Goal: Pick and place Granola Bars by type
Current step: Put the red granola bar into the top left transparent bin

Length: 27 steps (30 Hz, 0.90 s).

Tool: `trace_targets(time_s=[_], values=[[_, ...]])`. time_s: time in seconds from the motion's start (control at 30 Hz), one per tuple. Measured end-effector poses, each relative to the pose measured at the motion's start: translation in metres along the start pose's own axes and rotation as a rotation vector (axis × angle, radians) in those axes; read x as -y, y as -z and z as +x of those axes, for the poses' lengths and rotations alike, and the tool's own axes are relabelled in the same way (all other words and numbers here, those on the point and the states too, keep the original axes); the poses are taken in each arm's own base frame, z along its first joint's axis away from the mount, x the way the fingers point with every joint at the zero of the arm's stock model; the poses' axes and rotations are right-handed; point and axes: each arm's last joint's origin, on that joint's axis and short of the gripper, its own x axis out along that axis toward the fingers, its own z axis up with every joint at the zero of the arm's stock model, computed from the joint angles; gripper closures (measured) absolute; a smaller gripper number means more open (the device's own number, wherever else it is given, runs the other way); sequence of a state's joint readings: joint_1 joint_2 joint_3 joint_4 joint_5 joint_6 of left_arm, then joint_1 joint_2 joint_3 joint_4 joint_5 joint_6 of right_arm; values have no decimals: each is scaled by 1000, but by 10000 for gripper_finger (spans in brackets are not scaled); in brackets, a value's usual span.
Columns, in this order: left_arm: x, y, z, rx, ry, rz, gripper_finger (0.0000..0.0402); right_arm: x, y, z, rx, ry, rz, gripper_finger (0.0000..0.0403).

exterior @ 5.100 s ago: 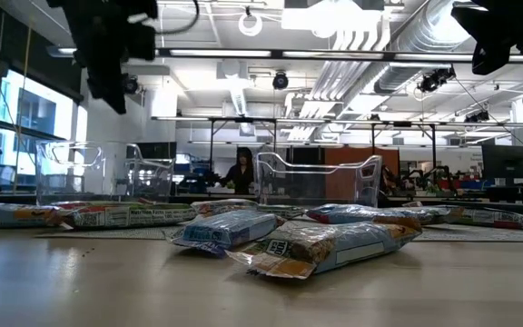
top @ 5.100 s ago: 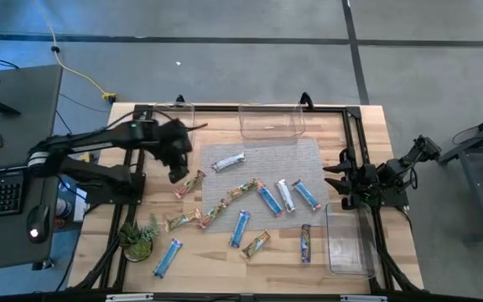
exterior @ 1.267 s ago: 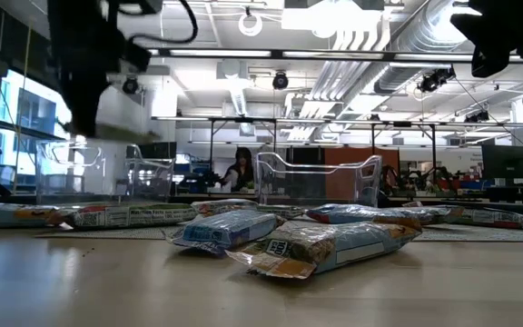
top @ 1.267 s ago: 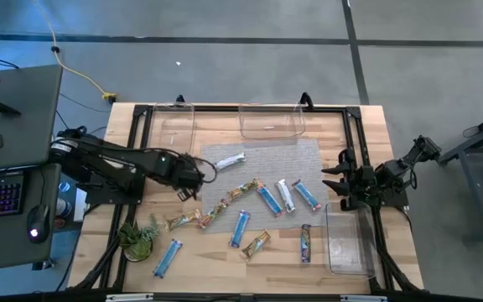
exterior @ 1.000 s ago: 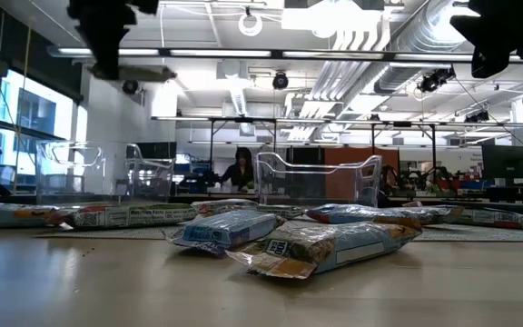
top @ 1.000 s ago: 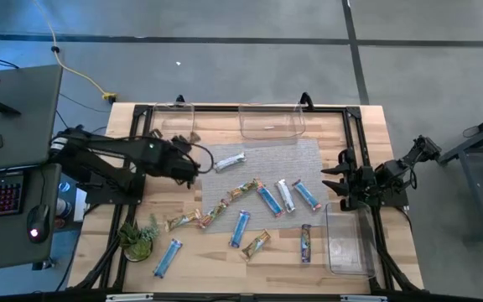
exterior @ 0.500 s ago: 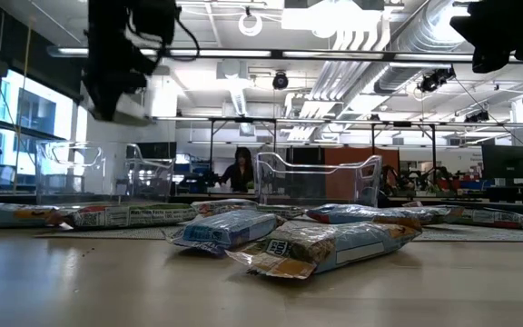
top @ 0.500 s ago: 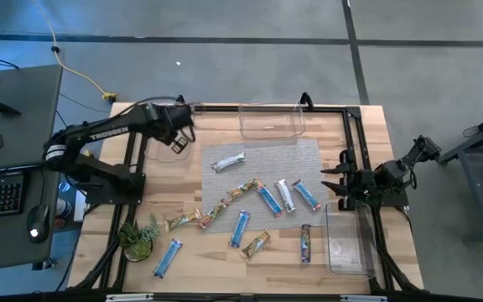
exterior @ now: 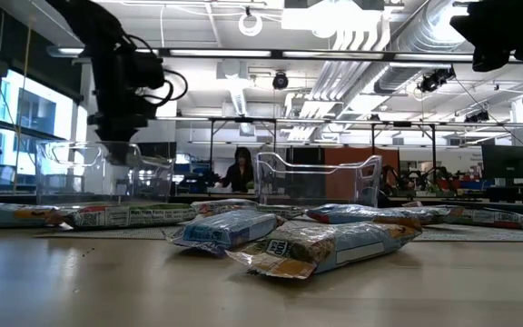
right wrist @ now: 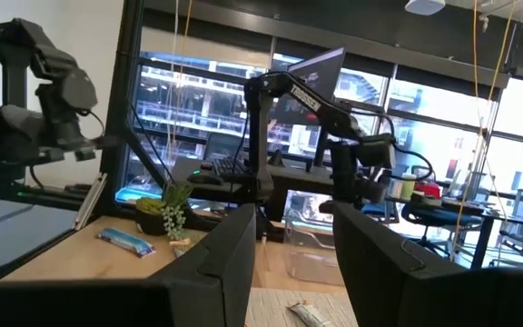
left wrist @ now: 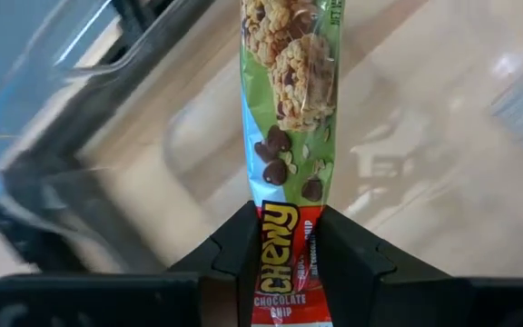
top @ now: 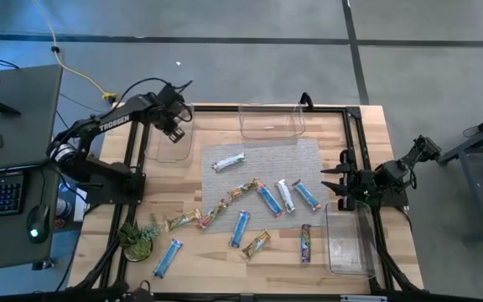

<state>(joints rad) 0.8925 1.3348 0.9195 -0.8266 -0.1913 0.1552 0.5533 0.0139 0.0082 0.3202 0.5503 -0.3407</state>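
Observation:
My left gripper [top: 177,127] is shut on a granola bar [left wrist: 289,109] in a green and red wrapper. It stands over the clear bin [top: 173,143] at the table's far left and shows just above that bin's rim in the low view [exterior: 116,150]. Several more granola bars lie flat on and around the grey mat [top: 292,155]: a white one [top: 229,162], blue ones [top: 268,200] and tan ones [top: 257,245]. My right gripper [top: 338,186] waits at the table's right edge, open [right wrist: 293,254] with nothing between its fingers. My left gripper pinches the bar's red-printed end [left wrist: 282,238] between its two fingers, one on each long edge. The fingers come from above, pointing steeply down, and lie along the bar. The bar reaches on past the fingertips [left wrist: 243,222] into the bin; its far end is out of the picture.
A second clear bin [top: 271,122] stands at the far middle and a third [top: 346,243] at the near right. A small green plant [top: 138,237] sits at the near left. A blue bar [top: 168,258] lies beside it.
My left gripper has swung from beside the mat's left edge toward the table's far edge, carrying the bar, and has sunk until it stands over the far-left bin. It has also turned at the wrist. The bars on the table have not moved.

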Motion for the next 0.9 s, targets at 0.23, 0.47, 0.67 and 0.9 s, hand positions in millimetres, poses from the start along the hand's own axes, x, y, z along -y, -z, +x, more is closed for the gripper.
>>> trace_targets(time_s=[0.23, 0.47, 0.67, 0.9], values=[[-17, -1, 8, 1, 2, 275, 310, 0, 0, 0, -1, 0, -1, 269], [-21, 7, 42, -88, 98, 327, 310, 0, 0, 0, -1, 0, -1, 269], [-22, 3, 54, -108, 42, 366, 309, 0, 0, 0, -1, 0, -1, 269], [-21, 3, 61, -132, 46, 356, 268, 0, 0, 0, -1, -1, -1, 269]])
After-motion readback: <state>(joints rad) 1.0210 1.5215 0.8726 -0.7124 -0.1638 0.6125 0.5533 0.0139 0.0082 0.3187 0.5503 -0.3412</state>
